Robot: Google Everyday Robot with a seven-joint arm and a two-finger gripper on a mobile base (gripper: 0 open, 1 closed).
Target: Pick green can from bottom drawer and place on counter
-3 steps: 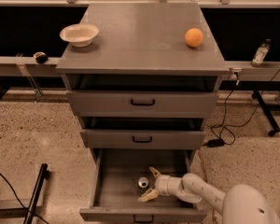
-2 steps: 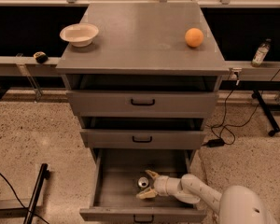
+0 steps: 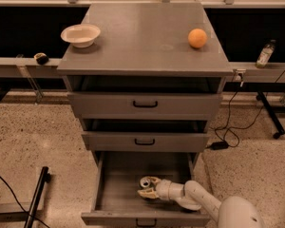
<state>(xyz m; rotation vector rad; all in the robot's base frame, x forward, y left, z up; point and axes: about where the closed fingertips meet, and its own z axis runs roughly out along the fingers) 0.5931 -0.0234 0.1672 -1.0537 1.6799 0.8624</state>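
The bottom drawer is pulled open below two shallower grey drawers. The green can stands upright inside it, near the middle, its silver top showing. My gripper reaches into the drawer from the lower right. Its pale fingers are spread around the can, one behind it and one in front. The white arm hides the can's right side. The counter is the flat grey top of the cabinet, above.
On the counter stand a white bowl at the left and an orange at the right. A small clear bottle stands on a rail at the right. Cables lie on the floor right of the cabinet.
My gripper has slid left inside the drawer, from beside the can to around it. The can has moved slightly toward the back.
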